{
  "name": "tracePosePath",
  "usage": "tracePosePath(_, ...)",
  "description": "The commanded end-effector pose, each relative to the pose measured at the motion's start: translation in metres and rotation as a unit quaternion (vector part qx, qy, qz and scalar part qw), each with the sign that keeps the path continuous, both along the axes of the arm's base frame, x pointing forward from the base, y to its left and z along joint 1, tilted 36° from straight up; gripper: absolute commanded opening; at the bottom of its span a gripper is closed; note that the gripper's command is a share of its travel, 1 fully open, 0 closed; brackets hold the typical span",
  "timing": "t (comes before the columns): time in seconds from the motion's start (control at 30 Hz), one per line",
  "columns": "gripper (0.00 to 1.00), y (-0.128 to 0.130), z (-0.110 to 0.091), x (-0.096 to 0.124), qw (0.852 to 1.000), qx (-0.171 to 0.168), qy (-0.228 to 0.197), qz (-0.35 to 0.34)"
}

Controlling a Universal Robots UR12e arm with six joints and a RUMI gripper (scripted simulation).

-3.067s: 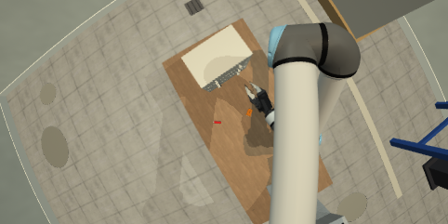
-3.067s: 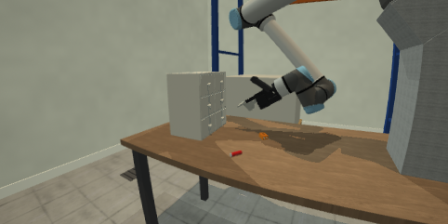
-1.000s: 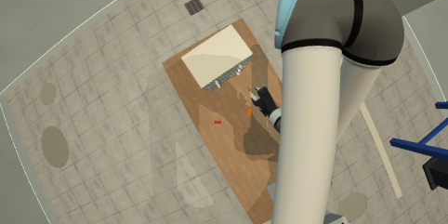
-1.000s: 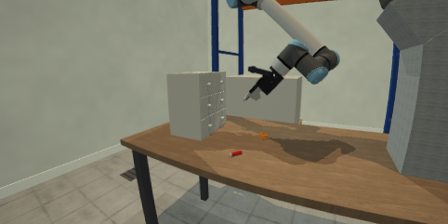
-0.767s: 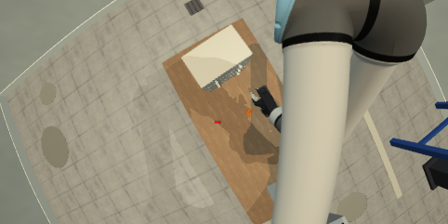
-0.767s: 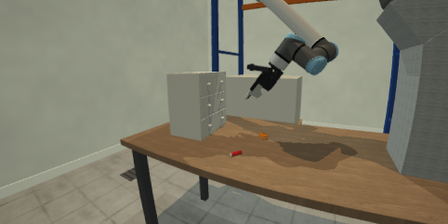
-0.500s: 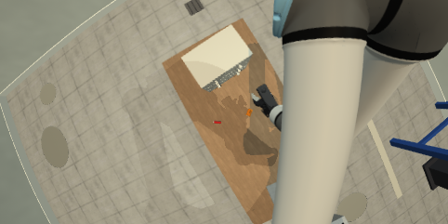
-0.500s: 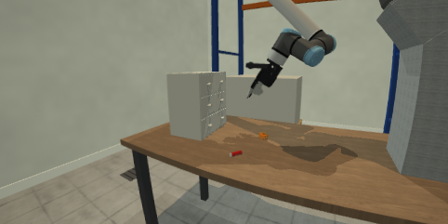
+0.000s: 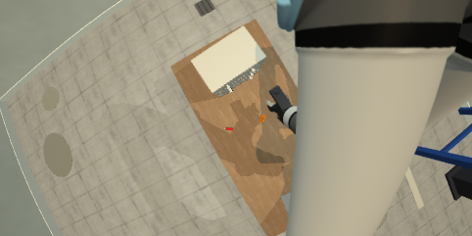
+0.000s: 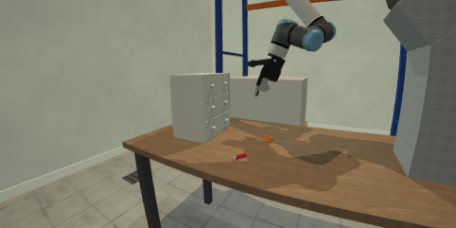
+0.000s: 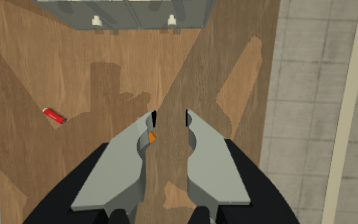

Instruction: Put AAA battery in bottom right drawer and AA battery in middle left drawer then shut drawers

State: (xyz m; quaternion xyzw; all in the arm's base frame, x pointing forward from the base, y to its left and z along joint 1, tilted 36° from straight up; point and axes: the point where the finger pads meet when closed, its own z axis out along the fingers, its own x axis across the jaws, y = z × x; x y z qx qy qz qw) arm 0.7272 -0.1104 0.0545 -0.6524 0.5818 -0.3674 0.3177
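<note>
The gripper [image 10: 257, 93] is hanging high above the wooden surface [image 10: 284, 179], its jaws narrowly parted and gripping nothing. The orange battery [image 10: 268, 137] is lying beneath it, the red battery [image 10: 240, 155] farther off. The chest [image 10: 201, 105] is standing upright, all drawers closed.
</note>
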Motion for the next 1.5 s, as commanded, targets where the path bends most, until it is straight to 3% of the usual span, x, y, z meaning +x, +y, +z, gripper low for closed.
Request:
tracePosePath(0.0,0.20,-0.001,0.003,-0.006,1.000,-0.001,0.031,-0.003)
tracePosePath(0.87,0.20,-0.001,0.009,-0.034,0.990,-0.008,0.143,-0.015)
tracePosePath(1.47,0.20,-0.002,0.011,-0.043,0.983,-0.010,0.180,-0.019)
